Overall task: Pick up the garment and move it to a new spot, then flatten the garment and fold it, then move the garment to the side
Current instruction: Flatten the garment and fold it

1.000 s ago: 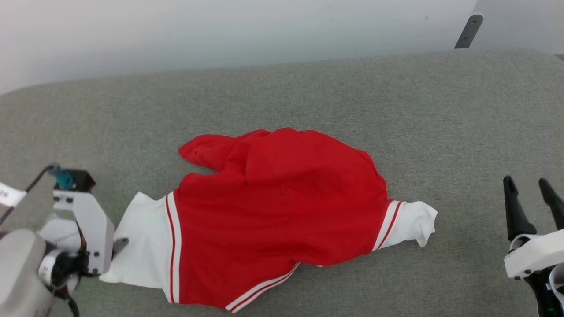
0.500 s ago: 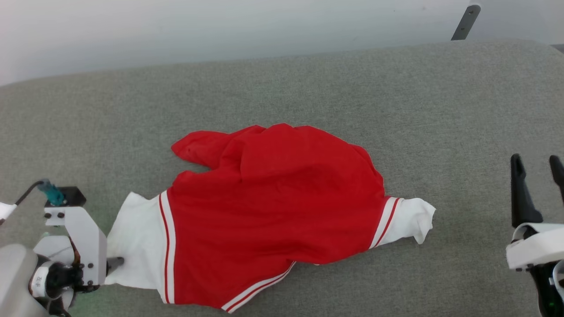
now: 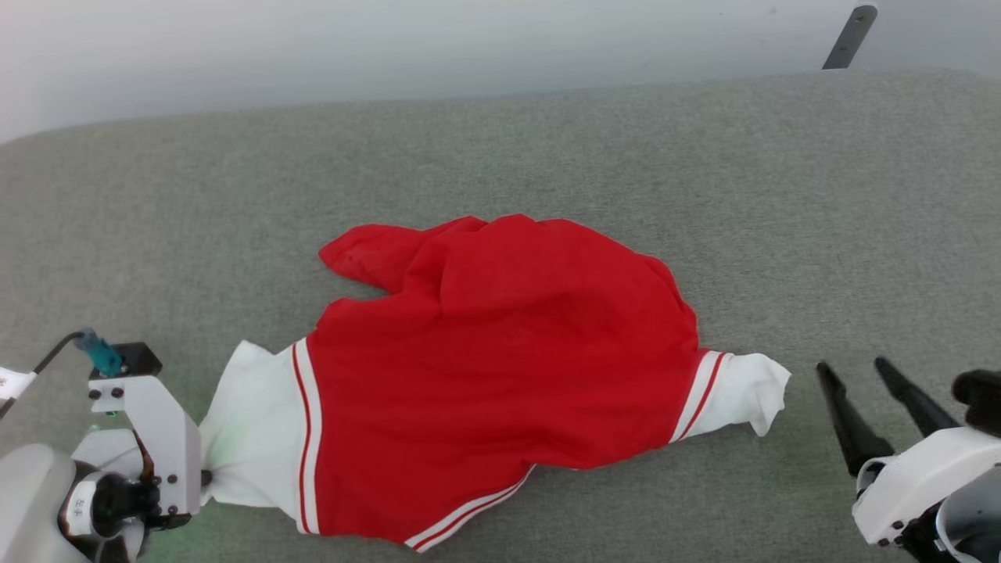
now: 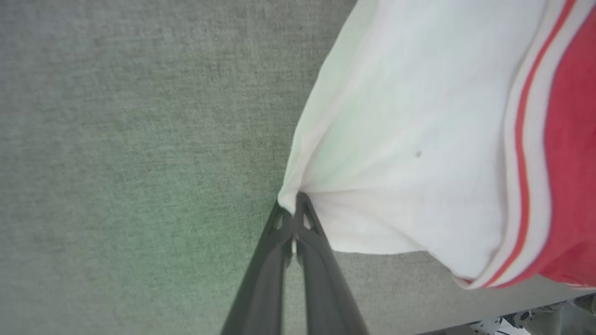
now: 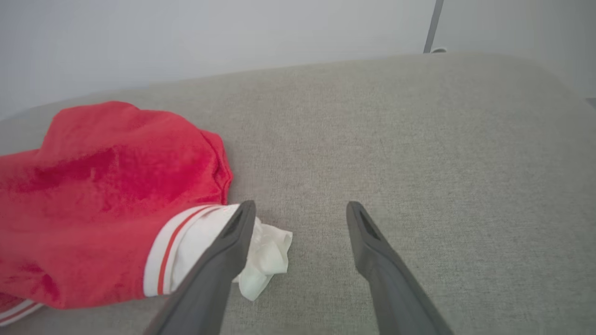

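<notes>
The large red soft-cloth T-shirt [image 3: 500, 367] with white sleeve ends lies rumpled near the middle of the grey fabric-covered bench [image 3: 547, 141]. Its long axis runs side to side across the head view, one sleeve end pointing to the robot's left, the other to its right. The left gripper [image 4: 294, 204], dark fingers pressed together, pinches the left sleeve's edge. The right gripper [image 3: 851, 366] stands with fingers apart just beside the right sleeve end, holding nothing.

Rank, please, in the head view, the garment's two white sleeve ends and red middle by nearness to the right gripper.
From the right gripper:
1. the right white sleeve end, just to its left.
2. the red middle, centre of view.
3. the left white sleeve end, far left.
</notes>
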